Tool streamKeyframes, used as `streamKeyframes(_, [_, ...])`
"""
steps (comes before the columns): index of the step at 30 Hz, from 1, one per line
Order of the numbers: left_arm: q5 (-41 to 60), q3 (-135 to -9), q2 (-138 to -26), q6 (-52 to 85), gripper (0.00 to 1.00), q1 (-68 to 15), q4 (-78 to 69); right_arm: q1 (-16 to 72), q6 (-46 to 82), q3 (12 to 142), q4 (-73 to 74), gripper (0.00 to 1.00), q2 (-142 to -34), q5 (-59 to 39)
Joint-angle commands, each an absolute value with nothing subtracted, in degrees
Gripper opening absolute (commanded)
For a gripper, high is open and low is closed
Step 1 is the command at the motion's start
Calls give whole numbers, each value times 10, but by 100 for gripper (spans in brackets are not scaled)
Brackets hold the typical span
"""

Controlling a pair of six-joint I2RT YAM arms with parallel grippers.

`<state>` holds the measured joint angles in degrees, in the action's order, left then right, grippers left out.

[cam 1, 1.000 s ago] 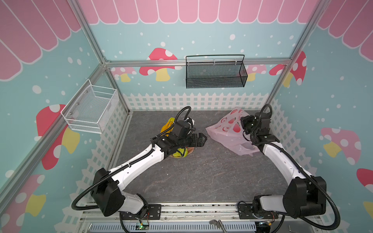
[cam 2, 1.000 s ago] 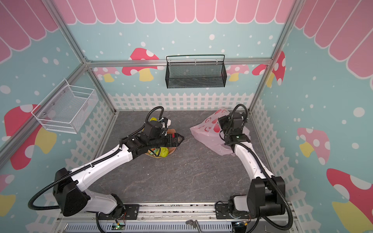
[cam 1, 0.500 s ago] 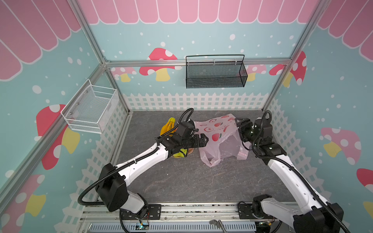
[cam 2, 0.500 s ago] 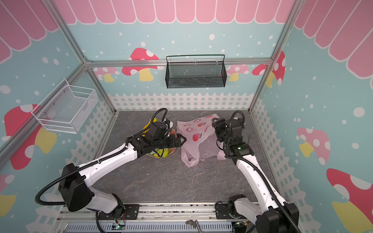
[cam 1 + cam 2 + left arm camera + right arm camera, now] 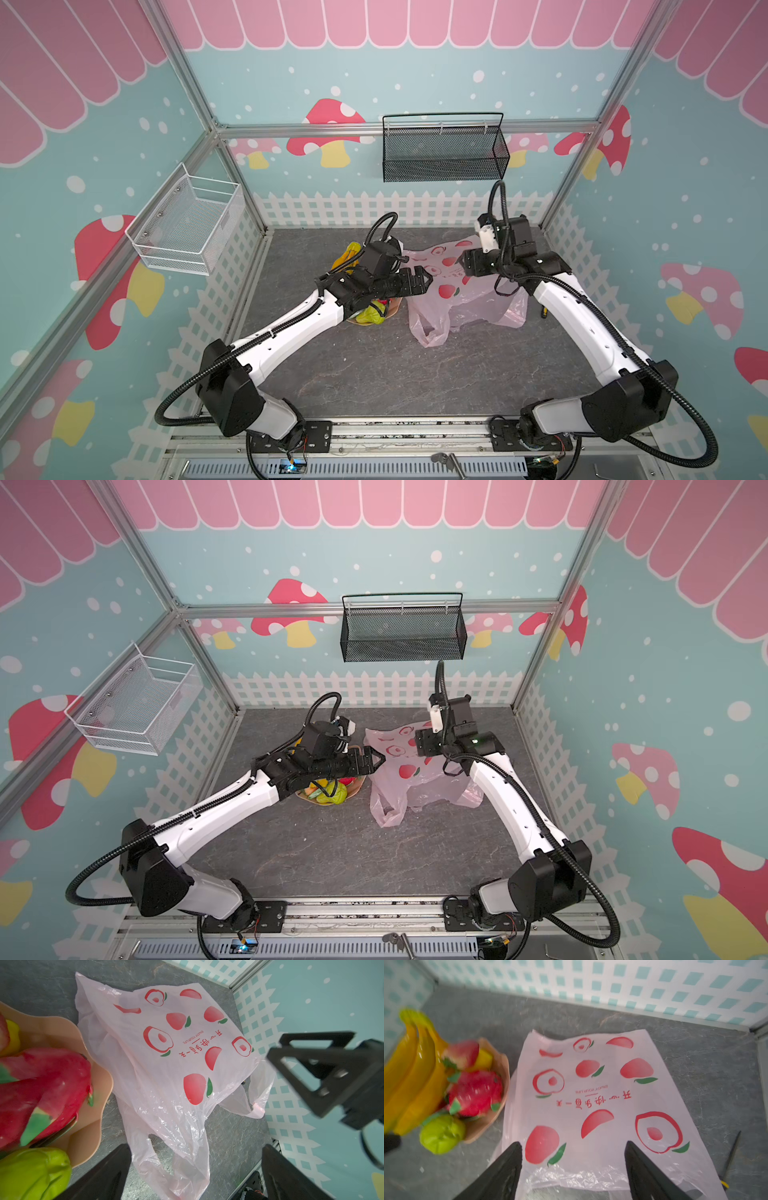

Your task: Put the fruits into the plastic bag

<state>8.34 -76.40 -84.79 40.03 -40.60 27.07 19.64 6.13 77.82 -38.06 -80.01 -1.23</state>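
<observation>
Left gripper (image 5: 424,279): fingers spread wide, nothing between them. Right gripper (image 5: 464,266): fingers also apart and empty. The two point at each other, tips apart, over the plastic bag (image 5: 457,299).

Surface: dark grey stone-look mat (image 5: 374,374). It is bounded by a white picket-fence print, teal mushroom walls, a pink scalloped top band and an aluminium frame.

Plastic bag: lies flat and crumpled on the mat directly below both grippers, with the peach print facing up. In the left wrist view its handles (image 5: 187,1167) run toward the left gripper (image 5: 196,1147). In the right wrist view the bag fills the gap under the right gripper (image 5: 573,1144).

Fruits: all are in or against the tan wavy-edged dish (image 5: 104,1084), under the left gripper's wrist and just beside the bag's edge.
- dragon fruit (image 5: 475,1093)
- yellow-green pear (image 5: 440,1134)
- banana bunch (image 5: 411,1076), leaning on the dish's far side

Other: a thin dark item with a yellow end (image 5: 733,1151) lies on the mat beside the bag near the right arm; identity unclear. A black mesh basket (image 5: 444,158) hangs on the back wall and a white wire basket (image 5: 187,224) on the side wall, both well clear.

Arms: both are extended low from the front rail, elbows outward and forearms converging.
</observation>
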Motion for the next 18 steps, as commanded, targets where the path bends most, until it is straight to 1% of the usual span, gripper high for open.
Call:
streamKeyframes(1, [69, -785, -817, 384, 98, -390, 296, 219, -179, 742, -415, 79, -774, 18])
streamKeyframes(4, [67, -785, -802, 371, 98, -374, 298, 221, -265, 711, -419, 80, -772, 67])
streamKeyframes(6, [67, -785, -797, 362, 99, -363, 299, 224, -331, 693, -431, 80, -780, 71])
streamKeyframes(9, [75, -790, -797, 350, 99, -349, 304, 228, -383, 666, -408, 80, -785, 98])
streamKeyframes(14, [74, -792, -795, 337, 99, -341, 308, 234, -436, 625, -338, 80, -767, 58])
streamKeyframes(18, [73, -786, -792, 336, 99, -340, 308, 244, -459, 601, -314, 80, -764, 44])
